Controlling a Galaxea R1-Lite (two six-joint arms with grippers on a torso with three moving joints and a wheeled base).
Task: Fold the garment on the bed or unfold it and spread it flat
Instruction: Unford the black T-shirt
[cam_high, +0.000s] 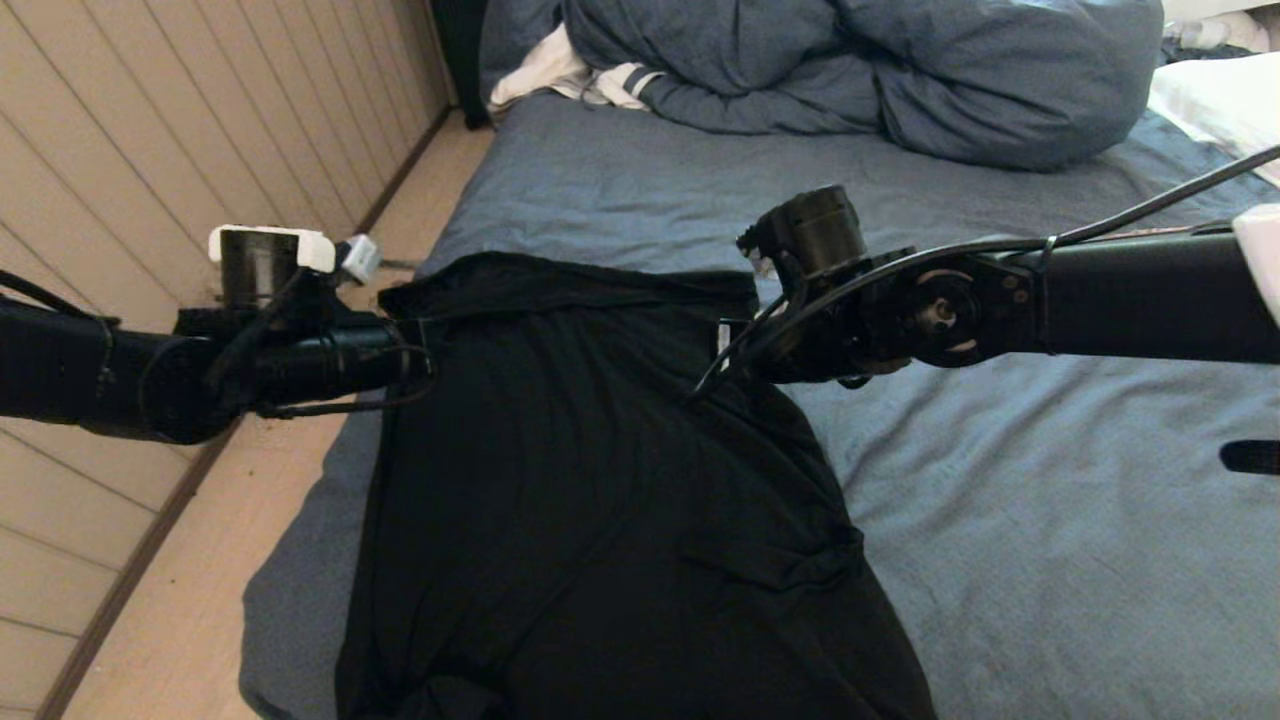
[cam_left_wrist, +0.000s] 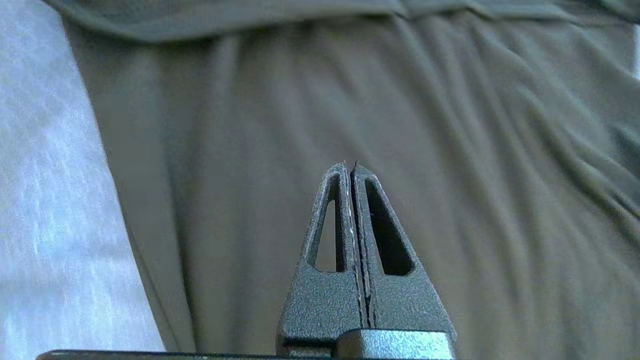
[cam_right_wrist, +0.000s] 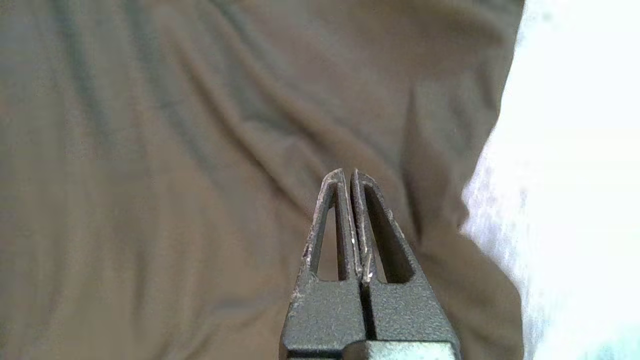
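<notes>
**Two closed hands above a black shirt on the bed**

Black cloth fills the near end of the scene: the garment (cam_high: 600, 480), a plain black T-shirt, lies spread lengthwise on the bed (cam_high: 1050, 560), close to the bed's left edge, with its near end running out of sight below the head view. Its far edge is folded over into a thick band, and long soft wrinkles run down the body of the shirt. No lettering or graphic shows on the side facing up, and I can read no brand or label anywhere.

Both arms reach in from the sides, level above the shirt's far half. From the left wrist view, the left hand (cam_left_wrist: 352, 167) has its two fingers pressed tight together, nothing between them, pointing over the wrinkled cloth near the shirt's edge, where the pale sheet shows alongside. The right hand (cam_right_wrist: 349, 175) is just the same: fingers closed against each other, empty, over the cloth near the shirt's other edge. Whether either tip actually touches the fabric I cannot tell.

At the far end of the bed lies a bunched blue-grey duvet (cam_high: 900, 70), with a white striped cloth (cam_high: 600, 80) tucked beside it, both well apart from the shirt. A wooden floor (cam_high: 180, 620) runs along the bed's left side.
</notes>
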